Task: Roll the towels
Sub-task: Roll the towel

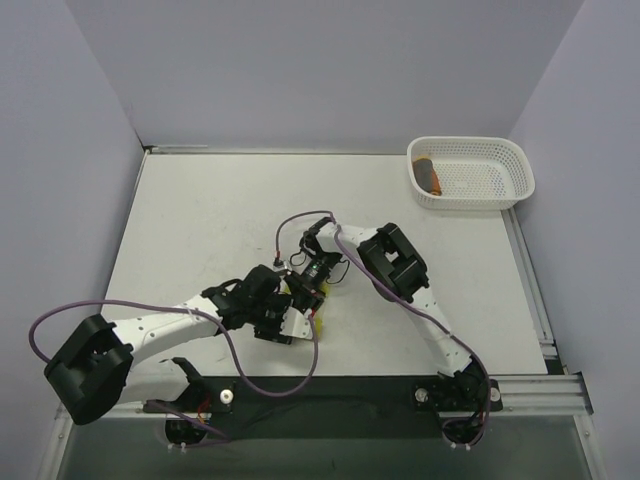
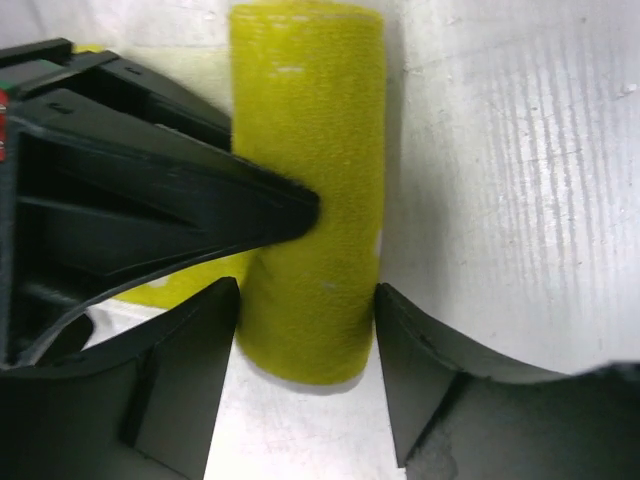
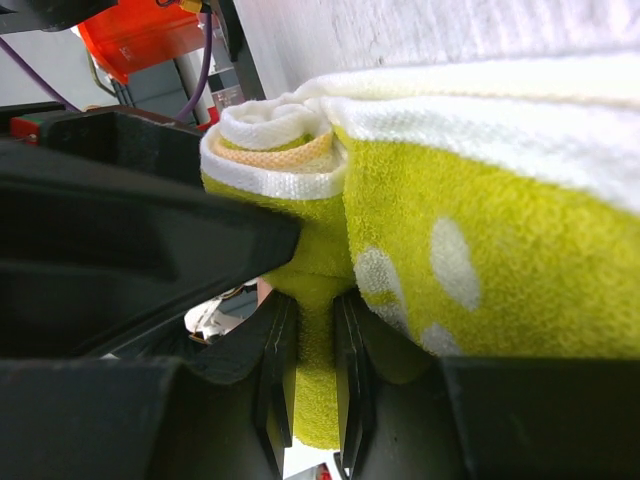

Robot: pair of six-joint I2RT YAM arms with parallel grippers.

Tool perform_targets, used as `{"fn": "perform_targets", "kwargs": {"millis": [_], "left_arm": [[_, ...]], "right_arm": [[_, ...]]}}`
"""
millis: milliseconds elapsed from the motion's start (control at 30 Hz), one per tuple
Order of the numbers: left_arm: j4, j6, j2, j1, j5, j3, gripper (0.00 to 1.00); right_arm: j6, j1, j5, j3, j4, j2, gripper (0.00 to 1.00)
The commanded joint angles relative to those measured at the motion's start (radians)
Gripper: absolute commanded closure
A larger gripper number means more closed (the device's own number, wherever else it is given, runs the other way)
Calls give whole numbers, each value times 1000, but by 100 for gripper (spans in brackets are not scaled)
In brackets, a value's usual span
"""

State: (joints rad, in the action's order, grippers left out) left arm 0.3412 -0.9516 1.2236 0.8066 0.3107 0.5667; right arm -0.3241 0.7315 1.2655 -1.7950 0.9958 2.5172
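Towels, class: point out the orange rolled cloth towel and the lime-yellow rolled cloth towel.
Orange rolled cloth towel (image 1: 430, 174): top external view, middle of the roll.
Lime-yellow rolled cloth towel (image 2: 335, 180): left wrist view, roll's outer side.

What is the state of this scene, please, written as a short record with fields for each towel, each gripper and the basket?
yellow-green cloth towel: rolled, lying on the white table
orange cloth towel: rolled, inside the white plastic mesh basket, far right
left gripper: closed on both sides of the yellow-green roll
right gripper: shut, pinching a fold of the same towel
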Motion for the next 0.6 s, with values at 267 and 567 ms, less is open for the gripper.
{"fn": "perform_targets", "kwargs": {"millis": [267, 567], "left_arm": [[194, 60, 116, 14, 17, 53, 84], [410, 71, 292, -24, 160, 174, 100]], "right_arm": [[28, -89, -227, -33, -22, -15, 71], [106, -230, -302, -119, -42, -154, 51]]}}
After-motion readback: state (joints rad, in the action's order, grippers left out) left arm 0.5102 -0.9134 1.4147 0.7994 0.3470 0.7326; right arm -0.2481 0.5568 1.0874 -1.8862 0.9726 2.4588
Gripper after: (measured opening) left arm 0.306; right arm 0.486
